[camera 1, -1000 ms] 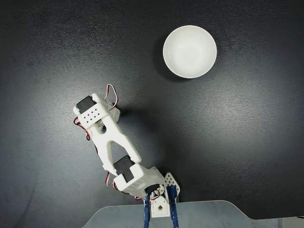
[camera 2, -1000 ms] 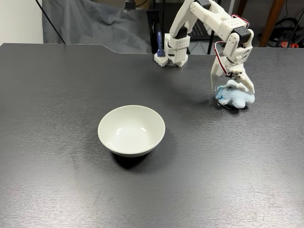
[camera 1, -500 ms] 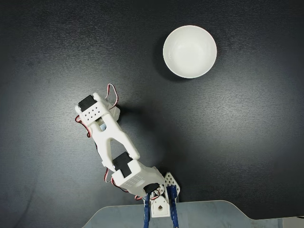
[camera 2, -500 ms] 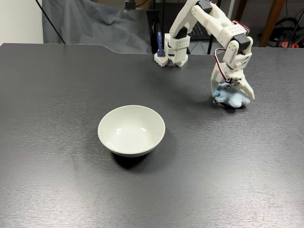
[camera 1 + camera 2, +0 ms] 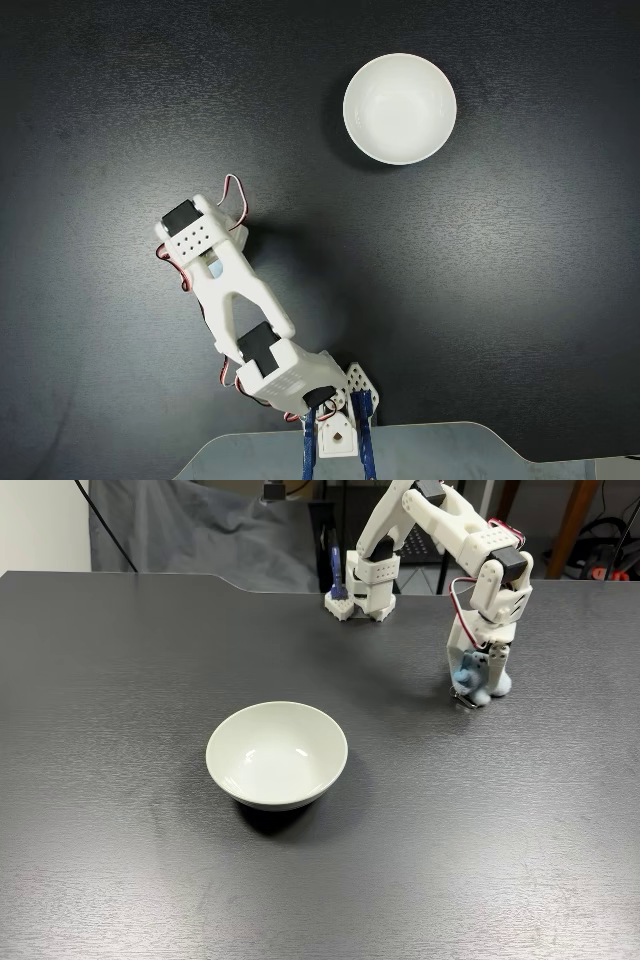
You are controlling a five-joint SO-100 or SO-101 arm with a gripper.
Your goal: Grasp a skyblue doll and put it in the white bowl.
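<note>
Two claw (image 5: 480, 685) fingers seem clamped around the skyblue doll (image 5: 472, 672) between them.

- My arm (image 5: 440, 520) arches up from its base at the table's far edge, elbow high, forearm angled down.
- My gripper (image 5: 478, 685) points straight down at the tabletop, fingers (image 5: 497, 670) pinched narrow around a blue plush.

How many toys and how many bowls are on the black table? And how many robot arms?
Toys: 1, the skyblue doll, squeezed in the gripper
Bowls: 1, the white bowl
Robot arms: 1, the white arm
Total: 3
</note>
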